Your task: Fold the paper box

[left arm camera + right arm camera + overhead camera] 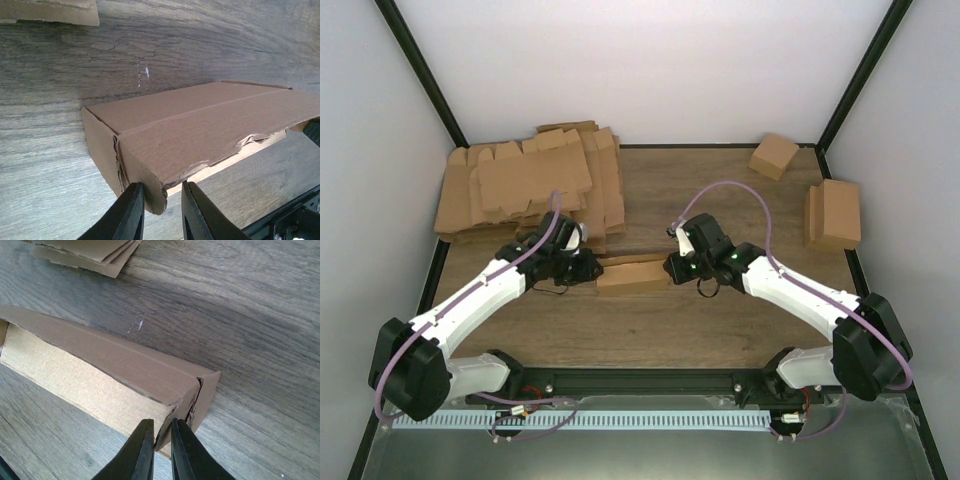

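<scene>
Mid-table, between the two arms: the paper box (pixel 632 275), plain brown, partly folded into a shallow rectangular shape, long side running left to right; flat on the wood-grain table (pixel 650 335). From the left wrist, top panel of the paper box (pixel 210 117) closed over, one crease line along it; near edge ragged, paler inner board showing beneath. From the right wrist, the paper box (pixel 115 365) open along one long side, pale inner face exposed.

At the box's left end: the left gripper (pixel 586 268); in its own view the left gripper (pixel 162 212) still part open around a corner of the end wall, black fingers on either side of the cardboard.

At the box's right end: the right gripper (pixel 672 267); in its own view the right gripper (pixel 161 440) drawn almost closed on a thin corner flap.

Just behind the box on the tabletop: a small white scuff (pixel 144 74).

Behind and to the left, near the box: a loose pile of flat blanks (pixel 525 185), spread toward the back-left corner.

Well apart at back right: a small cube-like box (pixel 773 155), set at an angle; by the right wall, a larger folded carton (pixel 835 213).

Looping over each arm: purple cables (pixel 740 190).
</scene>
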You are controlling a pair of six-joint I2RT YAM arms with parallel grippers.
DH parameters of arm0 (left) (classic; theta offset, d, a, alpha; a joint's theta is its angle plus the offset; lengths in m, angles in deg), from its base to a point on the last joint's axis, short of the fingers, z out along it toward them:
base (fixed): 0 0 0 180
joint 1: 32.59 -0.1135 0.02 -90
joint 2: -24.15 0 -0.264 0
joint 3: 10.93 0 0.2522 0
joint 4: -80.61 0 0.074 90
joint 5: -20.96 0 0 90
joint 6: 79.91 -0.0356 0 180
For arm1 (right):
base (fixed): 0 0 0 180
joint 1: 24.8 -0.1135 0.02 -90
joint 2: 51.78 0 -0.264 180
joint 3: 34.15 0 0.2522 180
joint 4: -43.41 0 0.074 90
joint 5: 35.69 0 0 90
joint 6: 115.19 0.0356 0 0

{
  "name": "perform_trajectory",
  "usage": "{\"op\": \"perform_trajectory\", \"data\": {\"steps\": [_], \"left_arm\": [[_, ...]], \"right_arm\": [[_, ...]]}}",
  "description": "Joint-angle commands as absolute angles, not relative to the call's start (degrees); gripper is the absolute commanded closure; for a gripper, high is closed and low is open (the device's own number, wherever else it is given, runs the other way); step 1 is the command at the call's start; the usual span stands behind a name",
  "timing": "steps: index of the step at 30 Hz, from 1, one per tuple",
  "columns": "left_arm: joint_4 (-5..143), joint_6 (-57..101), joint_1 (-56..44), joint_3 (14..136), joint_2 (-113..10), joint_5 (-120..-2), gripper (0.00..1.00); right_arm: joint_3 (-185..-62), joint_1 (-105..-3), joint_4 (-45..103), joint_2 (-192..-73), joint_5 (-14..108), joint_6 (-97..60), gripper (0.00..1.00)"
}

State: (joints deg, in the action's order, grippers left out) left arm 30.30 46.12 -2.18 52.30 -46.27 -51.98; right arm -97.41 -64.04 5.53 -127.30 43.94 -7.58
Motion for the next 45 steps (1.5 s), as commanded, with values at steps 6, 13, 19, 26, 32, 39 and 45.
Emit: {"op": "perform_trajectory", "data": {"steps": [6,13,19,26,32,39,45], "left_arm": [[34.42,48.49,-1.93,50.97,-46.52,-48.09,0.77],[32.42,47.38,-1.93,51.40,-46.51,-49.72,0.78],[27.31,44.76,-1.93,52.87,-46.35,-54.53,0.80],[24.64,43.23,-1.92,53.66,-46.68,-56.34,0.80],[25.42,43.13,-1.92,53.26,-47.11,-55.59,0.81],[28.70,43.94,-1.94,51.12,-47.56,-52.80,0.87],[29.93,44.35,-1.83,50.12,-47.57,-51.90,0.90]], "right_arm": [[-101.19,-64.79,5.32,-128.52,40.64,-3.92,0.91],[-103.29,-65.56,1.59,-129.84,45.21,-6.62,0.91],[-104.16,-66.10,-1.40,-130.88,48.88,-9.01,0.91],[-104.40,-66.20,-1.85,-131.13,49.96,-9.73,0.92],[-103.84,-66.41,-1.00,-131.29,48.91,-9.23,0.92],[-102.97,-67.21,0.07,-131.84,48.78,-8.67,0.93],[-102.48,-67.77,0.50,-132.12,49.02,-8.25,0.95]]}}
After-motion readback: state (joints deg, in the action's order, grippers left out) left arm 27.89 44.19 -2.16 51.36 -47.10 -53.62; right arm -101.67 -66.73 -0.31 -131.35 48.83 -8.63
